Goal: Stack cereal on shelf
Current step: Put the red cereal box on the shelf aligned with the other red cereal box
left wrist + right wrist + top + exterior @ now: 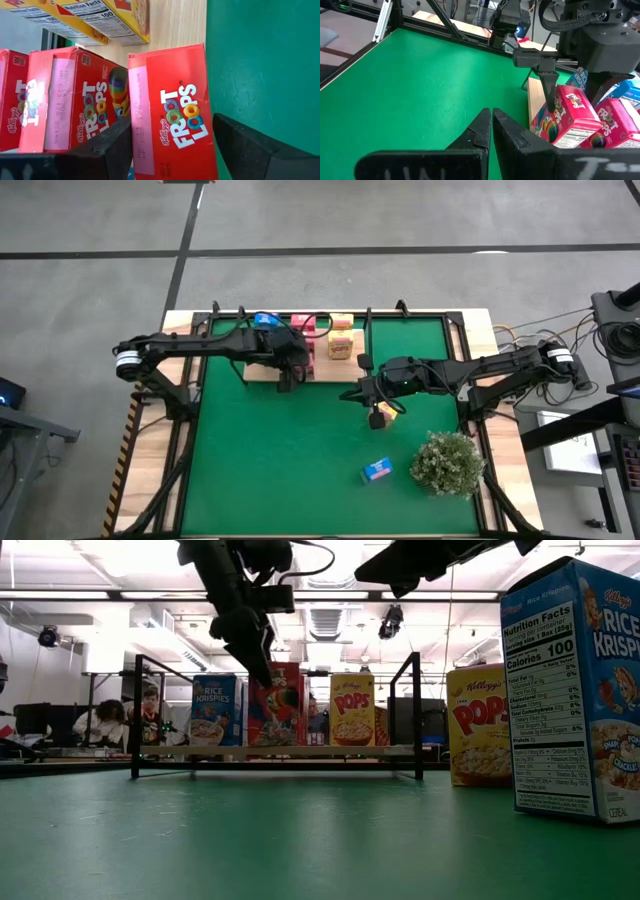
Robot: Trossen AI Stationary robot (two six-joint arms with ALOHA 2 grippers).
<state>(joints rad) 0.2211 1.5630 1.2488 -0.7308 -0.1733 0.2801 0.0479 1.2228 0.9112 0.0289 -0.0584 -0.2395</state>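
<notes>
On the light-wood shelf (262, 372), at upper centre of the high view, stand cereal cartons: two blue Rice Krispies boxes (264, 320), three red Froot Loops boxes, best counted in the left wrist view, and one yellow Corn Pops box (342, 322) at the back. The nearest Froot Loops box (172, 120) stands at the shelf's edge beside the green mat (300, 450). A second yellow Pops box (340, 346) sits at the shelf's right end; it rests on the board. A third yellow box (383, 413) lies on the mat at centre right, and a blue Rice Krispies box (377, 470) lies lower right, near the bushy green plant (447, 462). The shelf's second blue box is not made out from above.

The left end effector (172, 145) straddles the nearest Froot Loops box, its fingers (105, 147) spread apart with gaps either side, gripping nothing. The right end effector (491, 131) hangs over the mat at centre right, fingers pressed together and empty.
</notes>
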